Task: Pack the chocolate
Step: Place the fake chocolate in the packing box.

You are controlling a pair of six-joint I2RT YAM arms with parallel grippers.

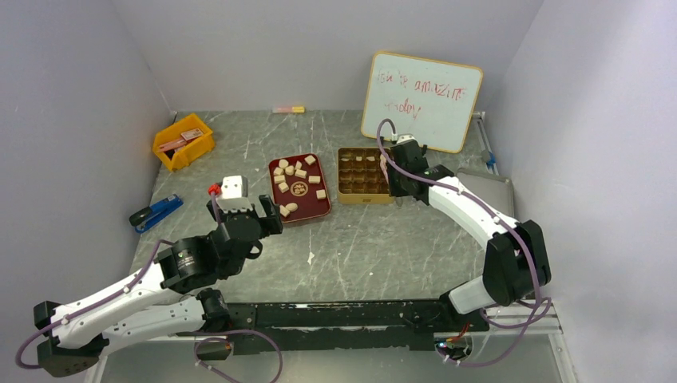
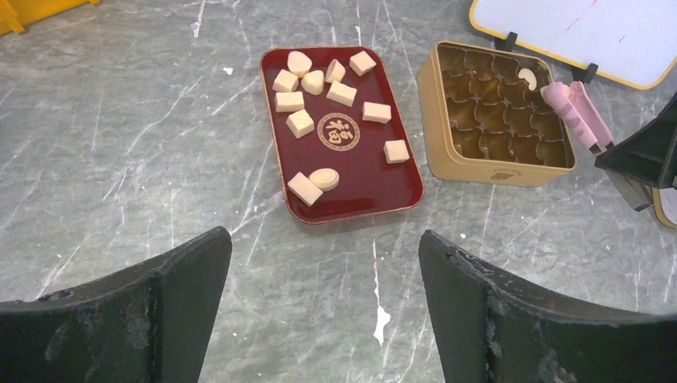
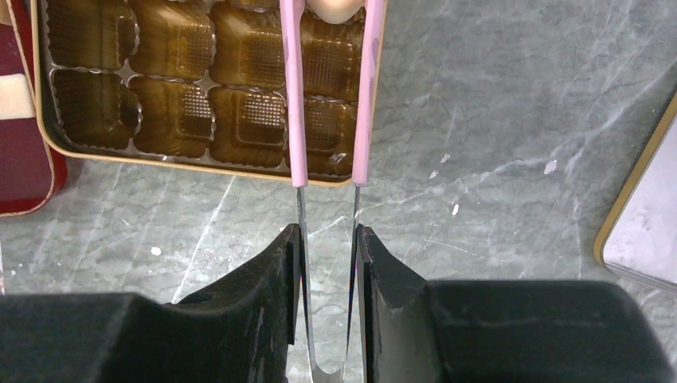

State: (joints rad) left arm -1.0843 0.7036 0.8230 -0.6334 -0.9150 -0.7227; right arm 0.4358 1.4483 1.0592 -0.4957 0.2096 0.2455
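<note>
Lying loose on a dark red tray [image 2: 359, 187], the chocolate [image 2: 342, 93] is a dozen or so small pale beige blocks, some square, some oblong, a few rounded. One curved piece [image 2: 527, 76] sits apart in a far corner cup of the gold tin [image 2: 471, 167] just right of the tray, between the tips of pink tweezers [image 3: 292, 96]. The right pincer [image 3: 327, 235] is clamped on the tweezers' metal shanks. The left pincer [image 2: 323, 238] hangs with its jaws wide apart and nothing in them, on the near side of the tray. The counter [image 1: 359, 239] is grey marbled stone with white flecks, boxed in by plain pale walls [image 1: 72, 96]. The pieces lie flat at mixed angles, their long sides sharing no direction.
</note>
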